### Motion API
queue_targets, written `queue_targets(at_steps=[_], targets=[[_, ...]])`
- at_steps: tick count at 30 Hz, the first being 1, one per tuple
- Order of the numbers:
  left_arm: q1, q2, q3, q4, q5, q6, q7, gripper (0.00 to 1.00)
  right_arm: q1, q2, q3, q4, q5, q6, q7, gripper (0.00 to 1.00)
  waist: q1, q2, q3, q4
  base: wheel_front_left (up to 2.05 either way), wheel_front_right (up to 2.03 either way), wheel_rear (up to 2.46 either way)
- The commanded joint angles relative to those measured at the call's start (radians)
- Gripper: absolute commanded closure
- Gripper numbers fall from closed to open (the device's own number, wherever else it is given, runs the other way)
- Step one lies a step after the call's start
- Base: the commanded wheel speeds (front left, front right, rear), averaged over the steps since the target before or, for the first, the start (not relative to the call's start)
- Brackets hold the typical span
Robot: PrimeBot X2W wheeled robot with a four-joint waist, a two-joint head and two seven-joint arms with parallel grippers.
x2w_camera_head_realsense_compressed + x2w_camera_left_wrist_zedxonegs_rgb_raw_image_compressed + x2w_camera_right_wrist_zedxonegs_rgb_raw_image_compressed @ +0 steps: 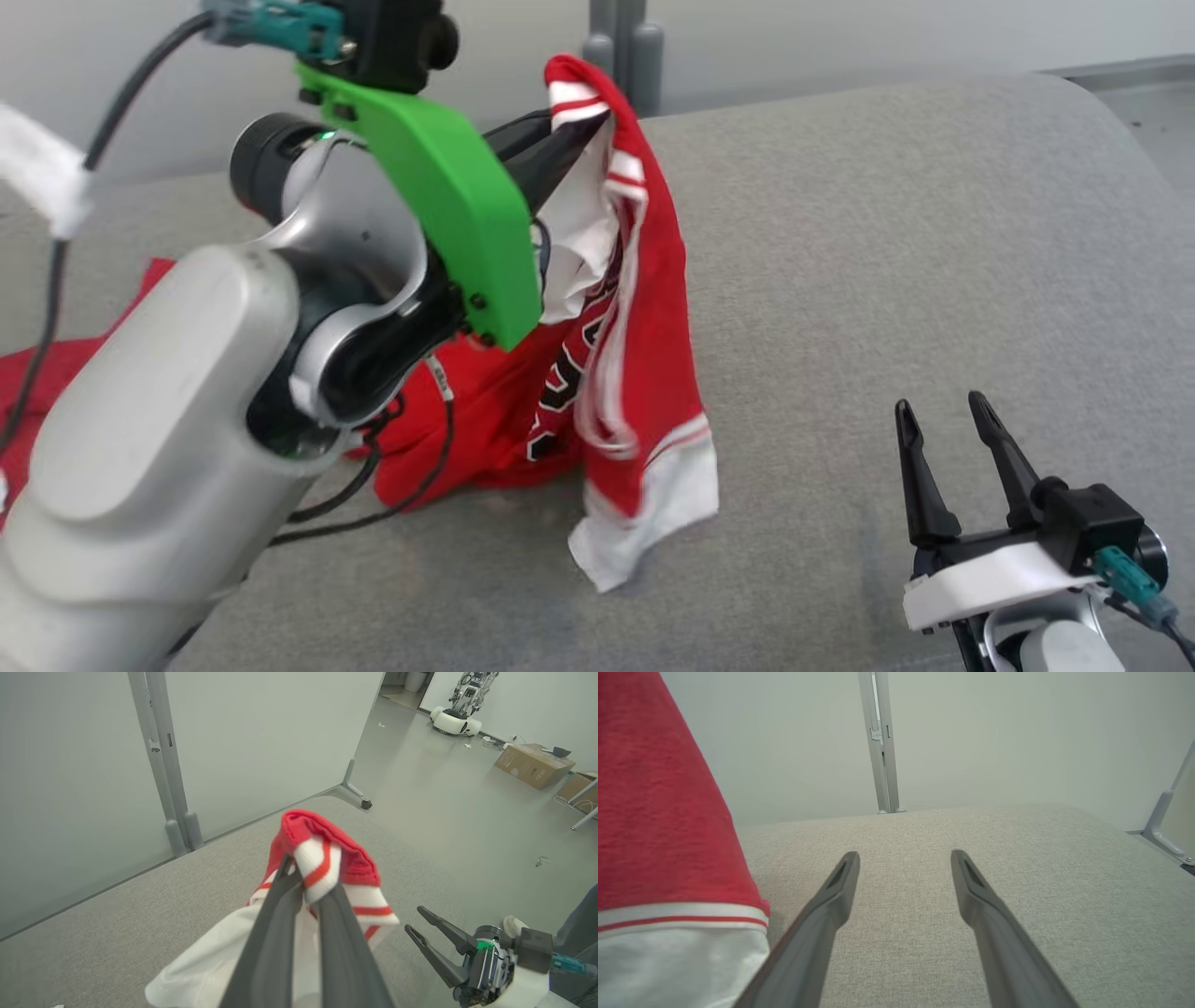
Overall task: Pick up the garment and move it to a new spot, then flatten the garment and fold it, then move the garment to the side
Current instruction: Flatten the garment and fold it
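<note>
the garment, a red jersey with white edging, hangs from one pinched edge above the grey fabric surface. its white hem trails down to touch the surface, and more red cloth lies bunched low behind the left arm. your left gripper is clamped tight on the striped trim at the top of the hanging fold, with the cloth wrapped over both fingertips. your right gripper sits low at the right, well apart from the jersey, its jaws spread wide and holding nothing.

by my reading you are in the first step: the jersey is picked up at one point but not yet set down in a new spot. the next move calls for lowering it and letting it go about where it is, on the left part of the surface. then you likely need the right gripper on a second edge, since a single pinch leaves the cloth twisted and hard to lay flat.
</note>
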Motion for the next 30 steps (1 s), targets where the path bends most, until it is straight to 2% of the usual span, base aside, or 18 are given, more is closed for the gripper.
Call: queue_targets(at_steps=[1,5,7,9,11,14,15,17,19,20,22,24,30], targets=[[-0.035,-0.011,-0.005,0.031,0.022,-0.007,-0.010,1.00,-0.017,-0.002,-0.001,-0.004,0.013,0.000,-0.003,0.00,0.0000,-0.0001,0.045,-0.060,0.00,0.00,0.00],[-0.099,-0.027,-0.040,0.168,0.076,-0.041,-0.015,1.00,-0.047,-0.002,0.003,-0.007,0.032,0.000,-0.003,0.00,0.0000,-0.0001,0.098,-0.135,0.00,0.00,0.00],[-0.131,-0.015,-0.048,0.237,0.094,-0.063,-0.014,1.00,-0.060,-0.002,0.011,-0.004,0.051,0.000,-0.003,0.00,0.0000,-0.0001,0.126,-0.177,0.00,0.00,0.00],[-0.159,-0.005,-0.060,0.289,0.106,-0.120,-0.028,1.00,-0.069,-0.002,0.017,-0.002,0.076,0.000,-0.003,0.00,0.0000,-0.0001,0.149,-0.217,0.00,0.00,0.00],[-0.168,0.013,-0.052,0.351,0.115,-0.146,-0.047,1.00,-0.074,-0.002,0.029,0.004,0.100,0.000,-0.003,0.00,0.0000,-0.0001,0.172,-0.262,0.00,0.00,0.00],[-0.185,0.005,-0.044,0.416,0.125,-0.190,-0.102,1.00,-0.067,-0.002,0.037,0.009,0.139,0.000,-0.003,0.00,0.0000,-0.0001,0.198,-0.307,0.00,0.00,0.00],[-0.191,0.002,-0.049,0.433,0.135,-0.220,-0.133,1.00,-0.063,-0.002,0.040,0.010,0.148,0.000,-0.003,0.00,0.0000,-0.0001,0.204,-0.317,0.00,0.00,0.00],[-0.173,-0.006,-0.038,0.498,0.124,-0.228,-0.178,0.88,-0.059,-0.002,0.051,0.012,0.159,0.000,-0.003,0.00,0.0000,-0.0001,0.212,-0.337,0.00,0.00,0.00],[-0.157,-0.005,-0.056,0.544,0.138,-0.255,-0.192,0.78,-0.054,-0.002,0.052,0.013,0.164,0.000,-0.003,0.00,0.0000,-0.0001,0.211,-0.350,0.00,0.00,0.00],[-0.149,-0.008,-0.061,0.566,0.136,-0.263,-0.196,0.65,-0.050,-0.002,0.051,0.014,0.163,0.000,-0.003,0.00,0.0000,-0.0001,0.210,-0.353,0.00,0.00,0.00],[-0.139,-0.014,-0.063,0.605,0.135,-0.270,-0.216,0.46,-0.046,-0.002,0.041,0.014,0.155,0.000,-0.003,0.00,0.0000,-0.0001,0.204,-0.352,0.00,0.00,0.00],[-0.122,-0.021,-0.057,0.642,0.135,-0.259,-0.244,0.00,-0.045,-0.002,0.030,0.011,0.141,0.000,-0.003,0.00,0.0000,-0.0001,0.195,-0.341,0.00,0.00,0.00],[-0.089,-0.036,-0.054,0.667,0.117,-0.248,-0.259,0.00,-0.038,-0.002,0.006,0.002,0.090,0.000,-0.003,0.00,0.0000,-0.0001,0.162,-0.280,0.00,0.00,0.00]])
